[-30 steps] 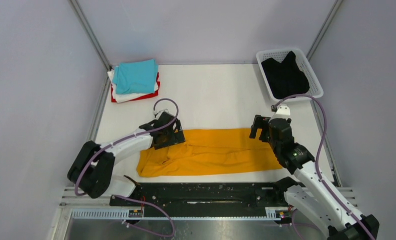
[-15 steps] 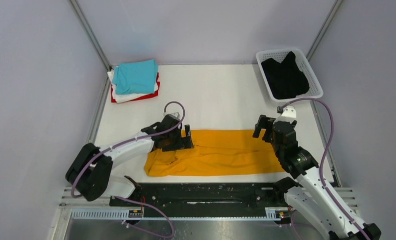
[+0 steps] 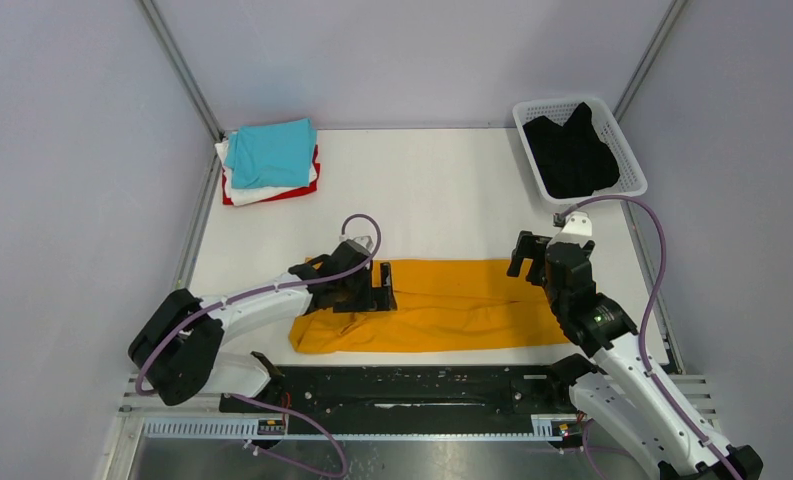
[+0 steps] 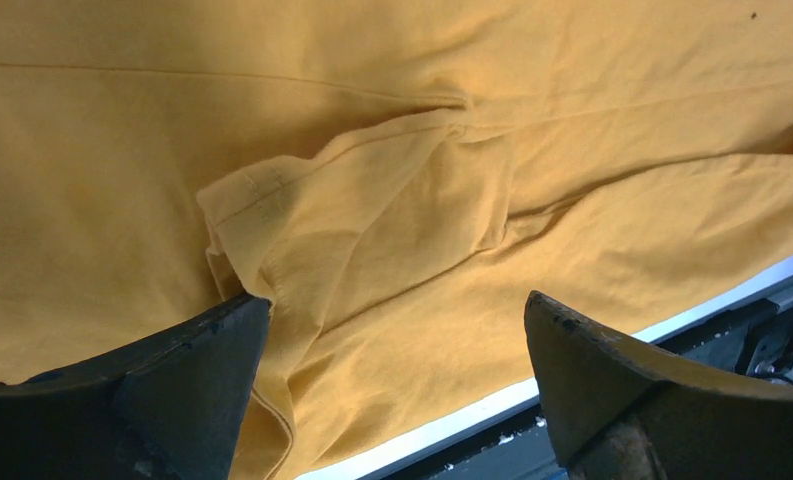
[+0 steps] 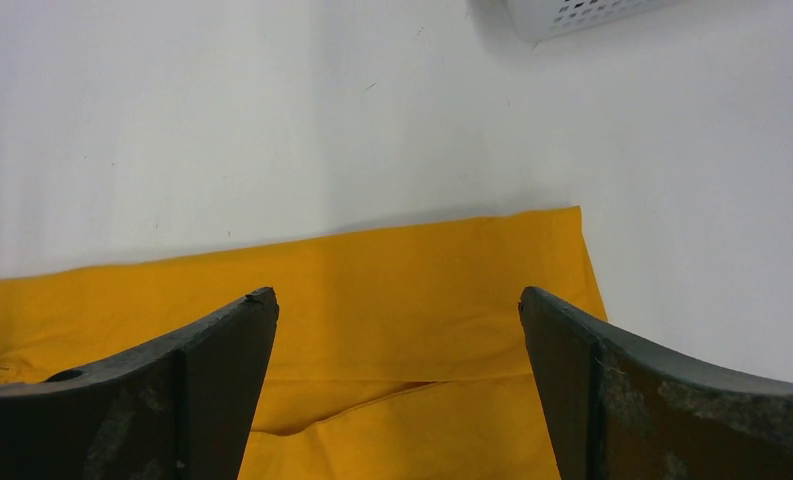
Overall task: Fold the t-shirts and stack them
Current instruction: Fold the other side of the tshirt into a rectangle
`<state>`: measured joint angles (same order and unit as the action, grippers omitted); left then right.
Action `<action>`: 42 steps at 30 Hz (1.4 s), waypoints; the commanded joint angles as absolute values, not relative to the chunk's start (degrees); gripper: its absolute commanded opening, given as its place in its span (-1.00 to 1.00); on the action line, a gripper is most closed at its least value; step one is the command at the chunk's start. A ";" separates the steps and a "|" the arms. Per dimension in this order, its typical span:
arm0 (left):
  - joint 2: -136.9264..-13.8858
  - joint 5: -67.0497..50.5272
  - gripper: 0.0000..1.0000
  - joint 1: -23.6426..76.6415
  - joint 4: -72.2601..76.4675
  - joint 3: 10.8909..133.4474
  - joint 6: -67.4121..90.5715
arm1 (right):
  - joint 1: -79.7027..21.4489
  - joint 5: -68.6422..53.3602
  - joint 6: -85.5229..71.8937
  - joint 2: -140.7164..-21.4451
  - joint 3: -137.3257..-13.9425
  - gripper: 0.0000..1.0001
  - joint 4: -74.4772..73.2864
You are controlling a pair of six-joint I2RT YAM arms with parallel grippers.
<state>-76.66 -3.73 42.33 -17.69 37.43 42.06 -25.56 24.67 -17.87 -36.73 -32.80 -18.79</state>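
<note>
The orange-yellow t-shirt (image 3: 452, 305) lies folded into a long strip across the near part of the table. Its left end is bunched, with a sleeve (image 4: 372, 220) folded over it. My left gripper (image 3: 382, 287) is open and empty just above the strip's left part, and cloth fills the left wrist view (image 4: 394, 300). My right gripper (image 3: 527, 258) is open and empty over the strip's far right corner (image 5: 397, 292). The turquoise shirt (image 3: 270, 152) lies on the folded white shirt (image 3: 237, 186) and the red shirt (image 3: 272, 196) at the back left. The black shirt (image 3: 570, 155) lies in the basket.
A white lattice basket (image 3: 520, 108) stands at the back right; its corner shows in the right wrist view (image 5: 572, 15). A black rail (image 3: 402, 385) runs along the table's near edge. Grey walls with metal posts close in the sides.
My left gripper has moved right along the shirt, and the shirt's left end has shifted right and bunched up. My right gripper drew back slightly toward the far right corner, then held still.
</note>
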 commanded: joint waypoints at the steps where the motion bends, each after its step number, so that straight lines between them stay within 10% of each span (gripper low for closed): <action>1: -74.57 -6.62 0.98 44.30 -14.35 36.14 41.96 | -25.89 27.33 -17.34 -35.99 -32.43 0.99 -18.32; 18: -64.20 -6.99 0.98 59.19 -14.99 36.30 37.45 | -25.84 26.47 -16.59 -36.43 -32.24 0.99 -17.66; 23: -59.72 7.62 0.98 49.83 -20.06 38.15 40.47 | -25.84 26.21 -16.71 -36.55 -32.19 0.99 -17.42; 42: -81.54 -3.37 0.98 39.53 -14.15 41.58 41.16 | -25.89 27.78 -16.28 -36.02 -31.82 0.99 -18.07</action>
<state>-80.36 1.10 39.77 -17.50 39.86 40.58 -25.56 25.06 -16.71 -36.60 -31.94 -18.83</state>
